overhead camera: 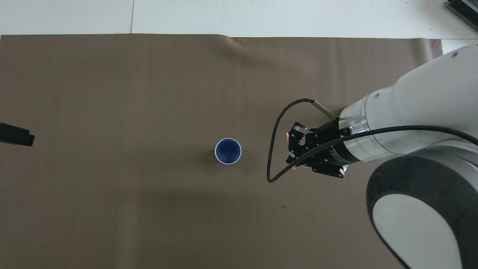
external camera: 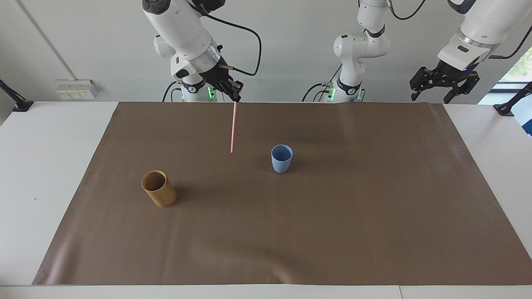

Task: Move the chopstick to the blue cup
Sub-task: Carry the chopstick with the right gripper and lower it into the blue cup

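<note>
My right gripper [external camera: 235, 95] is shut on the top end of the pale pink chopstick [external camera: 233, 128], which hangs nearly upright in the air over the mat. Its lower tip is short of the blue cup [external camera: 282, 158], toward the right arm's end. The cup stands upright and empty at the middle of the mat, also in the overhead view [overhead camera: 228, 151]. From overhead the right gripper [overhead camera: 294, 150] covers almost all of the stick. My left gripper [external camera: 440, 85] waits open and raised over the left arm's end of the mat.
A taller tan-brown cylindrical cup [external camera: 158, 189] stands empty toward the right arm's end, farther from the robots than the blue cup; the right arm hides it from overhead. A brown mat [external camera: 332, 228] covers the white table.
</note>
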You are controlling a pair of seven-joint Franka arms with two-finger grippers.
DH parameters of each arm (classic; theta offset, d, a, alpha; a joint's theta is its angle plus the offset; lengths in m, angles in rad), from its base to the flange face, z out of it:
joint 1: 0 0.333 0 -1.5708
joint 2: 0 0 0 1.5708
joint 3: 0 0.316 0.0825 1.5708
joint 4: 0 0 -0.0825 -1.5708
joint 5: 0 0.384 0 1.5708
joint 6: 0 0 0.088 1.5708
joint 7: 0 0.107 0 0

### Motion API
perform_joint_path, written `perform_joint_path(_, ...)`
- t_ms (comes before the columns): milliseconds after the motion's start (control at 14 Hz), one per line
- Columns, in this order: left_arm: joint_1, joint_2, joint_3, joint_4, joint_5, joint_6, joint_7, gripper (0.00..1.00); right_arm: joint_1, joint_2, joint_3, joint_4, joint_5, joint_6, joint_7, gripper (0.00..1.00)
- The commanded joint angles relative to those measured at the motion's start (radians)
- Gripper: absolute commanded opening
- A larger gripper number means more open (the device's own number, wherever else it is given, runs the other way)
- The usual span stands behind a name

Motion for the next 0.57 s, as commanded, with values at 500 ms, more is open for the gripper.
perform_joint_path(500,0.006,-0.020,-0.003,-0.020,0.008,0.002,0.005,1.00,0.111,0.102,-0.005,-0.043,0.261,0.265,0.346,0.00)
